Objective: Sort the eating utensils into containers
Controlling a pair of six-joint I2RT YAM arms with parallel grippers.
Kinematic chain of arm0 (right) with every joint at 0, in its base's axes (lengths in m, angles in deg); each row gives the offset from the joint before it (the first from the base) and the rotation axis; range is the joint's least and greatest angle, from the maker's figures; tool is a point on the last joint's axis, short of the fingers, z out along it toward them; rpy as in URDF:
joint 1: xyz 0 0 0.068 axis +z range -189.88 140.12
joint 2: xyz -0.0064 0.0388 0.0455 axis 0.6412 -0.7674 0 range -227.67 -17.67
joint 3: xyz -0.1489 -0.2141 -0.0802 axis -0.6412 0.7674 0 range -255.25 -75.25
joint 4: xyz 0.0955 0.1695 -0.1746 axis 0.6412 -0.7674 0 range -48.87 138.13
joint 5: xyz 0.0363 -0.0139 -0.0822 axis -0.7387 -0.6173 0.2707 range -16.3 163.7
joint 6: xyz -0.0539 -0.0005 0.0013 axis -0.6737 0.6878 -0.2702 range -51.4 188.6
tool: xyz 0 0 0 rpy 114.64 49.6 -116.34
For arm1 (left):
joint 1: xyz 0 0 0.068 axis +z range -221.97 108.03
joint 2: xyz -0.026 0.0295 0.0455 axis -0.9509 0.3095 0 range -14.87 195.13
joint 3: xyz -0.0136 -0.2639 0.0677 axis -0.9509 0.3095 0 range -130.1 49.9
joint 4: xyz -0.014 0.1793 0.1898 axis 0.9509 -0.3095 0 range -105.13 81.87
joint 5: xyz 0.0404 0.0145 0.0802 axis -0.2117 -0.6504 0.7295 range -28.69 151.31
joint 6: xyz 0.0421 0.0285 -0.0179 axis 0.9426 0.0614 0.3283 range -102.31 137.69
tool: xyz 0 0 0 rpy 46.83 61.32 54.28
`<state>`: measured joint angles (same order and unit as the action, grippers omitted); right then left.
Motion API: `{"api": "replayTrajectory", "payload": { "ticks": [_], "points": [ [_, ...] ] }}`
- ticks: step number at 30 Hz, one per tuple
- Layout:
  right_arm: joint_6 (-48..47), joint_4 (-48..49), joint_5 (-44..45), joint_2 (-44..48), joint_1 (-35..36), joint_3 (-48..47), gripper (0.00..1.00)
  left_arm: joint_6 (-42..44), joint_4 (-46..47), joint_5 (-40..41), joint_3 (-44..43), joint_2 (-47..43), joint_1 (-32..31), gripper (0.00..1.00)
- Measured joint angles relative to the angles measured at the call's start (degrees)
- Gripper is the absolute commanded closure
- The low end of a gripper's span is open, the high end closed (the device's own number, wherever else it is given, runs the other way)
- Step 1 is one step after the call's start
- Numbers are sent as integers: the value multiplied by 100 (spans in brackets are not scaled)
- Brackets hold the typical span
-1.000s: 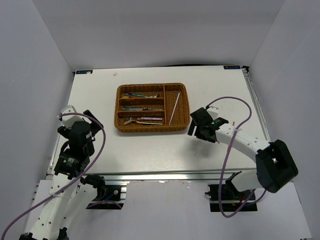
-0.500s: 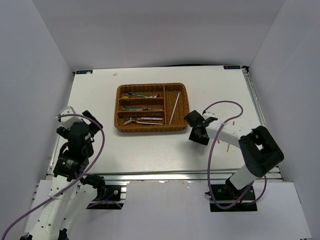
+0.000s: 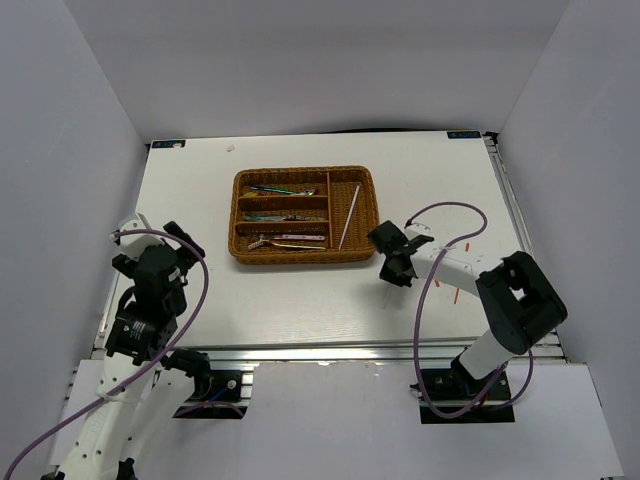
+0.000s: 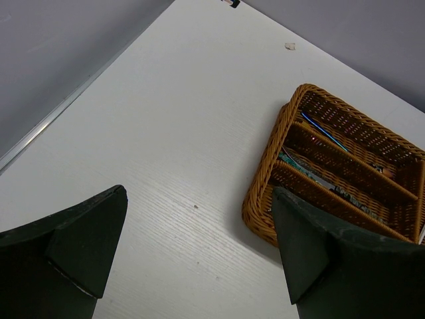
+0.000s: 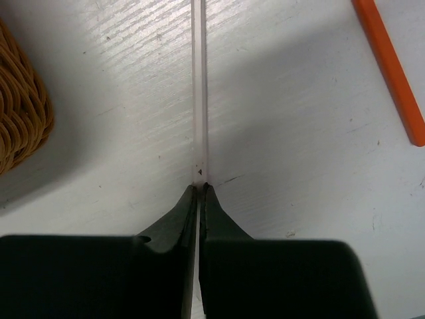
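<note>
A white chopstick lies on the table, running away from my right gripper, whose jaws are shut on its near end. An orange chopstick lies loose on the table to the right of it. In the top view the right gripper sits low, just right of the wicker tray. The tray's long slots hold several utensils and its vertical slot holds another white chopstick. My left gripper hangs open and empty above bare table, left of the tray.
A corner of the tray lies close to the left of the held chopstick. White walls close the table in at the back and both sides. A small scrap lies near the far left edge.
The right arm lowered beside the tray's right side, and its jaws went from wide open to shut on the white chopstick. The left arm barely moved.
</note>
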<state>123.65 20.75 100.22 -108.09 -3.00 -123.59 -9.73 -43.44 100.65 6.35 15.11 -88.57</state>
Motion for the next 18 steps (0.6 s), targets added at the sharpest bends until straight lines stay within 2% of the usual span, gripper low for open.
{"api": "replayTrajectory", "payload": {
  "ticks": [9,18],
  "points": [
    [-22,4,-7,339,-2,306,100,0,0,2,0,-22,-2,2],
    [-267,-540,2,911,-2,496,100,0,-2,2,0,-48,-2,2]
  ]
}}
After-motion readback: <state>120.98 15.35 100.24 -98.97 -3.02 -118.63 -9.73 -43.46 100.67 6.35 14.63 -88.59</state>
